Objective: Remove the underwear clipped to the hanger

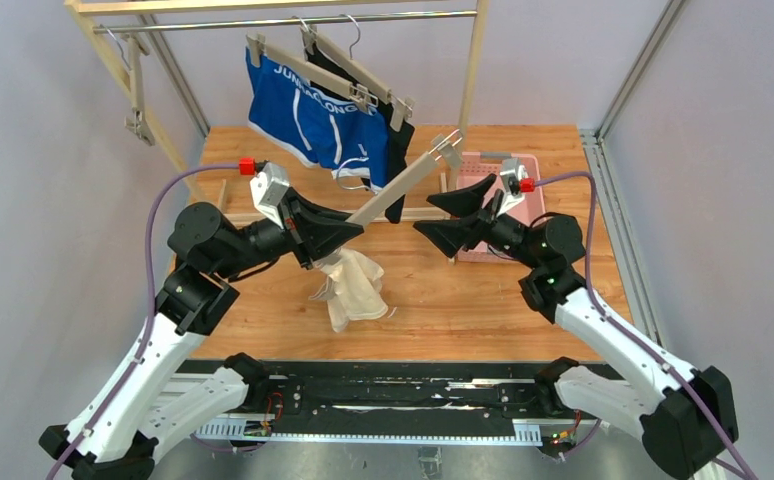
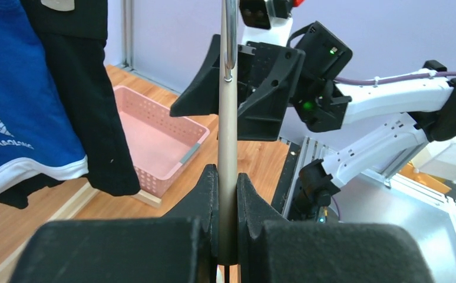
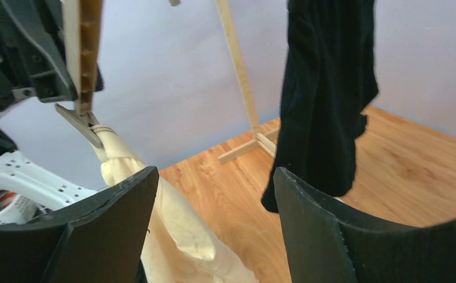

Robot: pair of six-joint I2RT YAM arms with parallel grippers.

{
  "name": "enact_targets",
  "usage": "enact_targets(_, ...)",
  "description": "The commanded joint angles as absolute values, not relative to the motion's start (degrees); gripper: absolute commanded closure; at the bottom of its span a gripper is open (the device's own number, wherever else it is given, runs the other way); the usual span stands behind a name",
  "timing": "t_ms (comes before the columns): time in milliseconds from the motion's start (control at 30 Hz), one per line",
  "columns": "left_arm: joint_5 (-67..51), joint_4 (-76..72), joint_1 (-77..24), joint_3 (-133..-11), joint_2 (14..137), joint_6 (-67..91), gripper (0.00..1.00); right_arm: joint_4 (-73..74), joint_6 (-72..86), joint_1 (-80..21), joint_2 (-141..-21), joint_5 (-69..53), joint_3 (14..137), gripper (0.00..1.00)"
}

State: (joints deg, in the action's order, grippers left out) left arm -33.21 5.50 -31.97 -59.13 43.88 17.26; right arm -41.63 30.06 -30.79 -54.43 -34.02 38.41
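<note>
My left gripper is shut on the bar of a wooden clip hanger, held off the rail and tilted up to the right; the left wrist view shows the bar pinched between the jaws. The cream-white underwear hangs from the hanger's lower clip and its lower part hangs above the table. The upper clip holds nothing. My right gripper is open and empty beside the hanger, the cream fabric next to its left finger. The blue underwear and black underwear hang clipped on the rail.
A pink basket sits at the back right, partly under my right arm. A bare hanger hangs at the rail's left end. The wooden rack frame stands along the back of the wooden table.
</note>
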Motion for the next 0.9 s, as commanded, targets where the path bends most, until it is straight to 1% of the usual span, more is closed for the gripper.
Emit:
enact_targets(0, -35.93, -0.57, -31.87, -58.46, 44.51, 19.16, 1.0, -60.72, 38.88, -31.43, -58.25, -41.34, 41.83, 0.27)
enact_targets(233, -36.19, -3.69, -31.9, -56.54, 45.56, 20.57, 1.0, -76.81, 45.51, -31.44, -63.94, -43.11, 44.26, 0.27)
enact_targets(400, -35.43, -5.09, -31.91, -55.76, 45.54, 21.03, 1.0, -85.03, 50.93, -31.41, -67.63, -40.68, 44.92, 0.27)
enact_targets(867, -36.81, -11.58, -31.99, -53.87, 46.36, 24.34, 1.0, -86.88, 51.12, -33.56, -71.62, -39.95, 49.03, 0.28)
